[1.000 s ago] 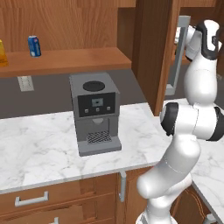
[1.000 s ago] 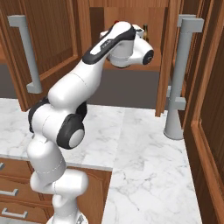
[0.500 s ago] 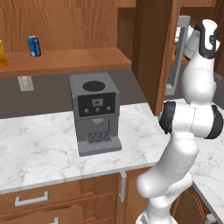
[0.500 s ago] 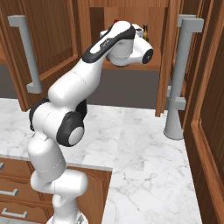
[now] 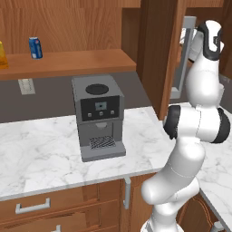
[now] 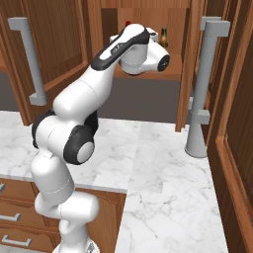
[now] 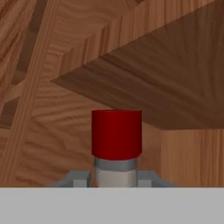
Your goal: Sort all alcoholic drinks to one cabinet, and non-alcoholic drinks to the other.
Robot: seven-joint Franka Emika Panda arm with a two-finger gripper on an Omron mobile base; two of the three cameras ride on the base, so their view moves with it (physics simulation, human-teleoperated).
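With the arm reaching into the right cabinet (image 6: 148, 74), the grey bottle (image 7: 116, 173) stands upright betw. the tool's 2 tips (image 7: 116, 179); cannot tell if grip is released.

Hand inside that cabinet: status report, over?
Hand astride grey bottle's neck, grip unclear. Red cap dead ahead. Beer bottle shelved beside. Nothing blocking.

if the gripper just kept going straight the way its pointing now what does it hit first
Most likely the grey bottle: in the hand view its red cap stands dead centre, right ahead of the gripper, with the neck between the fingertips. Past it lies the wooden cabinet wall; how far back is hard to judge.
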